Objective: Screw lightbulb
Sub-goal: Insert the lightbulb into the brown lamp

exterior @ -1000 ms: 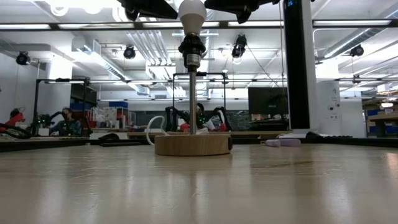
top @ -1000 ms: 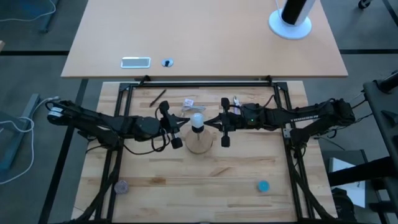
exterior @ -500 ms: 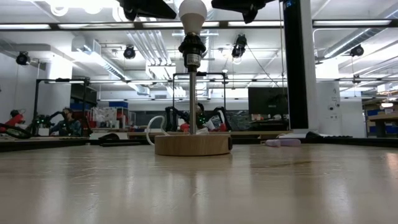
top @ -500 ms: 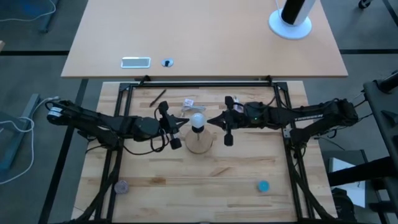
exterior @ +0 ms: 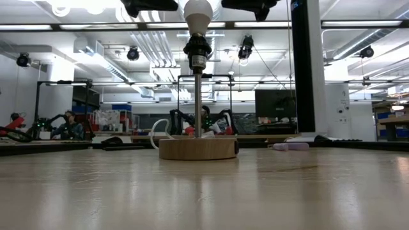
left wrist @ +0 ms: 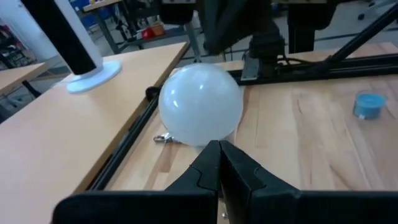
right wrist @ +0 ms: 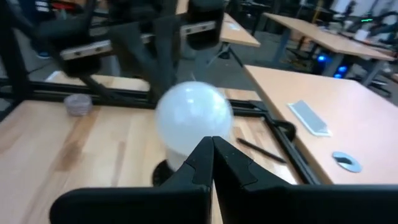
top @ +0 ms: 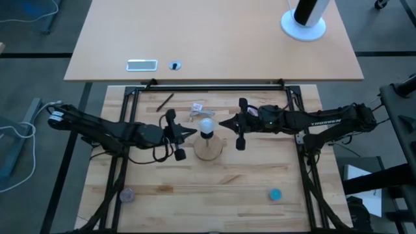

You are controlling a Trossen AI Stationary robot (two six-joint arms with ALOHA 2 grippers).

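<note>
- White and frosted, the lightbulb [top: 207,125] appears in the high view near the frame centre, over the round wooden disc [top: 208,149]. We look down on its round top, so its long axis is vertical.
- At its left, the left gripper [top: 192,132] has its fingers pressed together, grasping nothing, the tip just beside the bulb. At its right, the right gripper [top: 222,123] is clenched on nothing too, also close to the bulb.
- Above the bulb in the same frame lie a bundled white cord [top: 197,108] and a dark pen [top: 164,101]. A grey cap [top: 126,194] is at lower left, a blue cap [top: 275,194] at lower right.
- Low view: the lightbulb [exterior: 197,9] stands upright at top centre, round end up, its base down in the black socket [exterior: 197,49]. A metal rod [exterior: 198,104] carries the socket above the wooden disc [exterior: 198,148]. Dark parts of both arms show at the top edge on each side of the bulb.
- Left wrist view: the lightbulb [left wrist: 200,106] fills the centre, right behind the closed left gripper [left wrist: 219,148]. The blue cap [left wrist: 367,104] is at right, a white stand [left wrist: 93,74] at upper left.
- Right wrist view: the lightbulb [right wrist: 193,121] is at centre, behind the closed right gripper [right wrist: 212,144]; the grey cap [right wrist: 78,104] is at left.
</note>
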